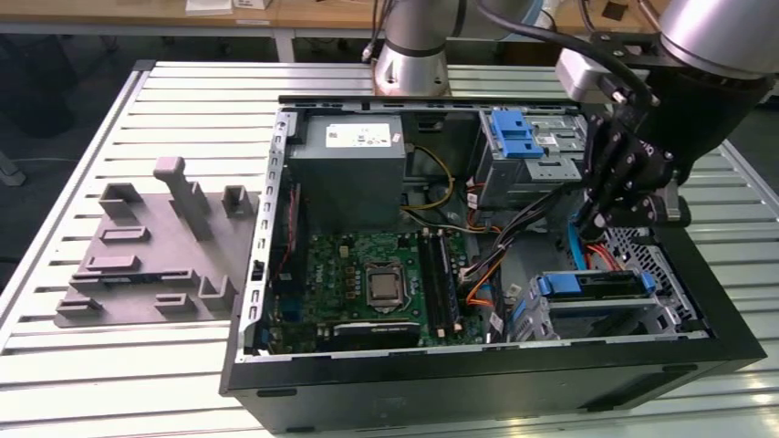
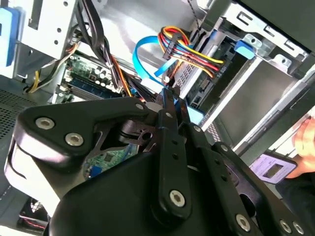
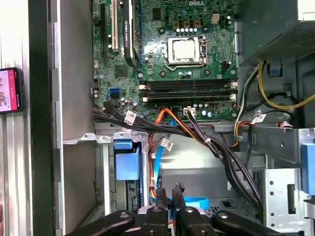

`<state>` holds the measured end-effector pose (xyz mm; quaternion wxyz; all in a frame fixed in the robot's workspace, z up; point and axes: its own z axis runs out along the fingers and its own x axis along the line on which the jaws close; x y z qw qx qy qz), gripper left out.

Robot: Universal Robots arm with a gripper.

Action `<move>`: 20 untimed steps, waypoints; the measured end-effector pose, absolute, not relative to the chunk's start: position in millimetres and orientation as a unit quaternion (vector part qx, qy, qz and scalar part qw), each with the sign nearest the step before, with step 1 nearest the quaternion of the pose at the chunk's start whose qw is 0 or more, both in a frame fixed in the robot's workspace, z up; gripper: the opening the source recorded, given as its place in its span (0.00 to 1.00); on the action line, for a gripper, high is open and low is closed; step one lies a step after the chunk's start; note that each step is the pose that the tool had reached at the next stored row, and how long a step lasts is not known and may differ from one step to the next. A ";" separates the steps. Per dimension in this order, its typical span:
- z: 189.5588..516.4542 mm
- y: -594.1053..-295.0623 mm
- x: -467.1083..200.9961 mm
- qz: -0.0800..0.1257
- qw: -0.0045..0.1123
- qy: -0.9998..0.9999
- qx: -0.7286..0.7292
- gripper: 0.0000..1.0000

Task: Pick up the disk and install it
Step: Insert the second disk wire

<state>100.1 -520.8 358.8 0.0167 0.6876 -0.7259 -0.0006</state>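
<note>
Inside open computer case (image 1: 487, 370), disk (image 1: 590, 285) seated in bay, gripper (image 1: 605, 214) above.

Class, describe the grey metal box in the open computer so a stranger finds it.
Start at the open black computer case on the slatted table. Above the green motherboard in the exterior view stands the grey metal box, bearing a white sticker.

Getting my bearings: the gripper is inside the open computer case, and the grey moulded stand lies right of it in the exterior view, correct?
Not quite. The gripper is inside the open computer case, but the grey moulded stand lies left of it, as the exterior view shows.
</note>
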 end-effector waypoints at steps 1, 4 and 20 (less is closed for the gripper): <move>358.4 -522.0 100.1 -0.001 0.017 -0.726 0.688 0.16; 357.2 -526.0 100.1 -0.001 0.017 -0.726 0.688 0.16; 352.0 -539.2 100.1 -0.008 0.010 -0.726 0.688 0.16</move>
